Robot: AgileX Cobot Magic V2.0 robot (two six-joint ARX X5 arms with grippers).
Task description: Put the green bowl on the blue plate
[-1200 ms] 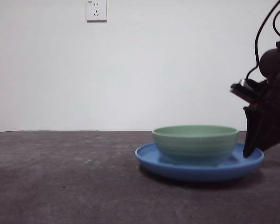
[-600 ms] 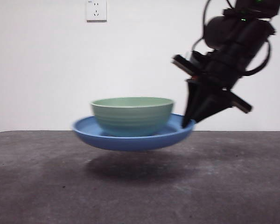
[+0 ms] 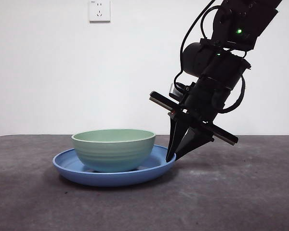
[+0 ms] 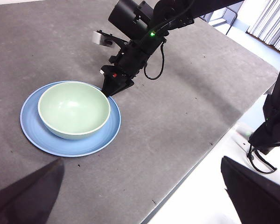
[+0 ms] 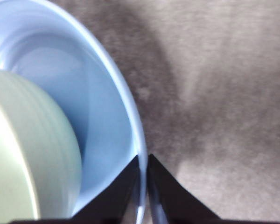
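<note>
**Bowl on plate, right gripper on the rim**

Your green bowl (image 3: 113,149) sits inside the blue plate (image 3: 67,167) on the grey table (image 3: 241,192). Your right gripper (image 3: 171,159) is clamped on the plate's rim. Your left gripper (image 4: 140,196) waits high above, jaws spread apart.

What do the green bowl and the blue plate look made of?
Pale sage-green round bowl: probably glazed ceramic, satin sheen, faint ridges on its side. Wide glossy blue plate: glazed ceramic or possibly plastic, with bright reflections. Right gripper pinches its rim.
</note>
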